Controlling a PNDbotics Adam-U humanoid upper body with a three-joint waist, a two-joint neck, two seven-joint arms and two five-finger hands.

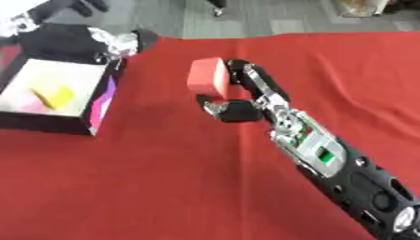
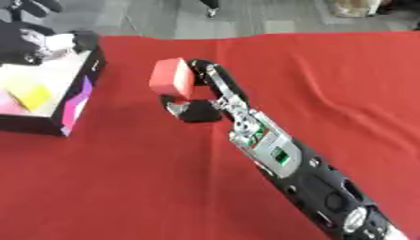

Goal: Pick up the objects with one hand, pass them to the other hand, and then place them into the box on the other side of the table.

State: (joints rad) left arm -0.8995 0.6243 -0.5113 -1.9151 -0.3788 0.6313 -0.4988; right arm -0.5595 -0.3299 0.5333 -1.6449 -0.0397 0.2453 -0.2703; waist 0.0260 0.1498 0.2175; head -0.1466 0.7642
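From the near right corner, the robot's black and silver right arm (image 1: 328, 154) stretches diagonally toward the middle of the red cloth-covered table (image 1: 164, 187). Its right hand (image 1: 246, 96) curls fingers and thumb around a pink rectangular block (image 1: 206, 75), held above the cloth. At far left stands an open black box with a white interior (image 1: 49, 101), holding a yellow piece (image 1: 56, 96). No writing is readable. The left hand is in sight at the box.
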